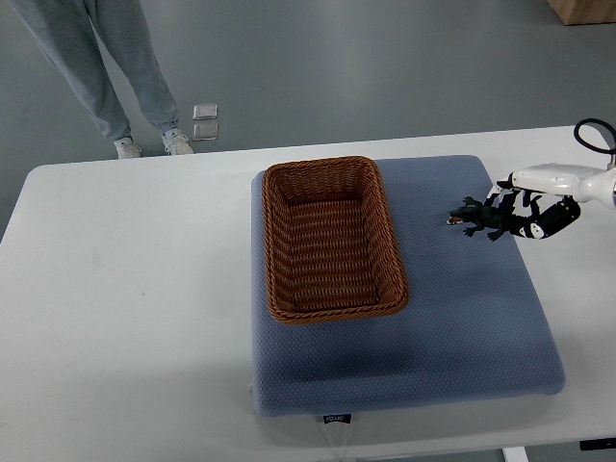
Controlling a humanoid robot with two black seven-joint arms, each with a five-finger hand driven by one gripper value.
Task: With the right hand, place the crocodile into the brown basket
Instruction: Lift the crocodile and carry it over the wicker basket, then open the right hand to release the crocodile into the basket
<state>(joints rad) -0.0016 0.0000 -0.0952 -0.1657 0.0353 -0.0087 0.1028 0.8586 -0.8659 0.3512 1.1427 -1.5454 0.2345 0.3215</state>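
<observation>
The right hand [535, 214] grips the crocodile [478, 218]. Both are to the right of the brown basket [330, 240], apart from it.

Brown woven basket [333, 239], blue-grey cushion [462, 327], dark green crocodile [481, 218], white table [125, 318].

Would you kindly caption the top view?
Right hand grips crocodile over blue cushion, right of empty brown basket.

You have a white table [125, 318] filling most of the frame, its far edge running across the upper third. A blue-grey cushion pad [462, 318] lies flat on it, right of centre, reaching almost to the bottom edge. On the pad's upper left sits a brown woven basket [332, 308], long side running up the frame.
</observation>
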